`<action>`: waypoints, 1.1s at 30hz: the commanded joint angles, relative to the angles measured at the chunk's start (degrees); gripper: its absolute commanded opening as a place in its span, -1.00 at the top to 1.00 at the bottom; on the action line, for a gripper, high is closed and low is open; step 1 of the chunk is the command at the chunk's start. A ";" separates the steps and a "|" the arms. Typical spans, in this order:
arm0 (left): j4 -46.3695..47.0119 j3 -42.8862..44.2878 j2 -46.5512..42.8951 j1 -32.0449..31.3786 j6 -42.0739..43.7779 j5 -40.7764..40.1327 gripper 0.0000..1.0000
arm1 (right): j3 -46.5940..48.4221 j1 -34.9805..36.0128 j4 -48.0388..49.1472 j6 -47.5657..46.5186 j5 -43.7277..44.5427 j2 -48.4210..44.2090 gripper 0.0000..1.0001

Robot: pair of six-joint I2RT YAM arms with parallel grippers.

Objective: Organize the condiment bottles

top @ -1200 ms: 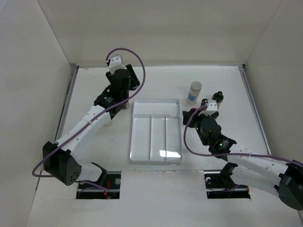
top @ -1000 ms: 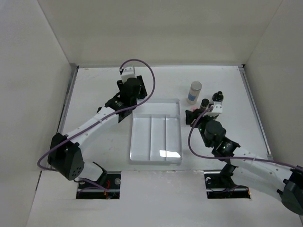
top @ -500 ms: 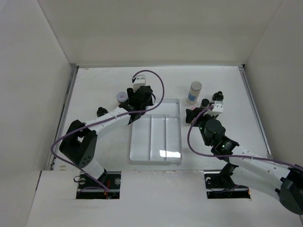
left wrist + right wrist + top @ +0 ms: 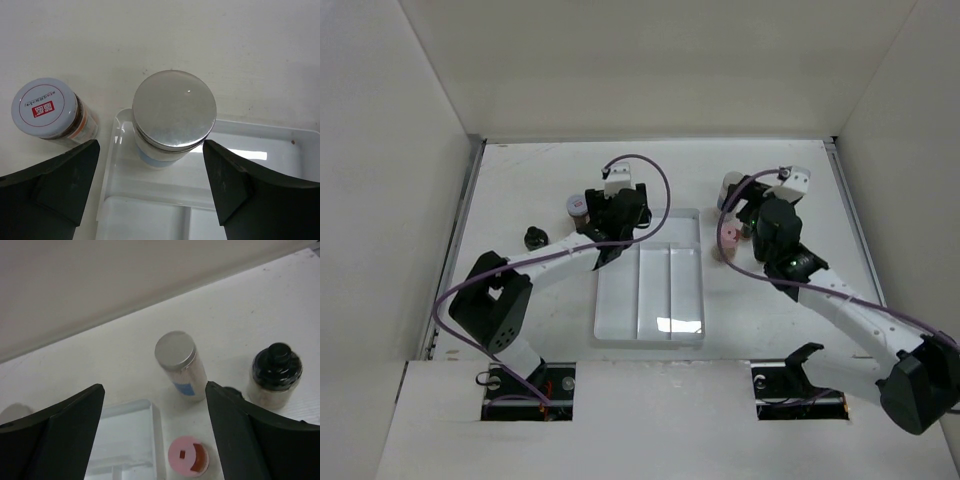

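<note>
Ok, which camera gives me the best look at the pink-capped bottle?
Right wrist: the pink-capped bottle sits close, its cap seen whole from above. Top external shows it only as a small pink dot beside the tray. Left wrist doesn't show it.

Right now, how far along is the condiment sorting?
Done: one grey-lidded jar stands in the end compartment of the white tray; the left gripper is open around it, not touching. In hand: nothing; the right gripper is open too. To go, all on the table: white-lidded jar beside the tray, small black bottle, blue-labelled jar, black-capped bottle, pink-capped bottle.
</note>
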 commanded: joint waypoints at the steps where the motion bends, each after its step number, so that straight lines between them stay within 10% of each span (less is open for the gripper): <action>1: 5.09 -1.61 -4.46 -0.20 0.28 -0.91 -0.74 | 7.24 -4.53 -4.08 -1.73 -2.39 4.21 -0.81; 19: 16.60 -32.53 -42.86 -4.32 -5.52 14.47 -0.83 | 30.20 -10.17 -16.75 -6.30 -6.18 33.31 -0.91; 28: 26.18 -45.64 -54.83 -6.18 -6.93 13.24 -0.83 | 34.16 -10.26 -16.58 -7.36 -4.95 38.59 -0.07; 33: 30.75 -48.63 -54.39 -5.48 -6.23 13.77 -0.83 | 30.91 -8.25 -11.49 -8.23 -2.92 30.26 0.08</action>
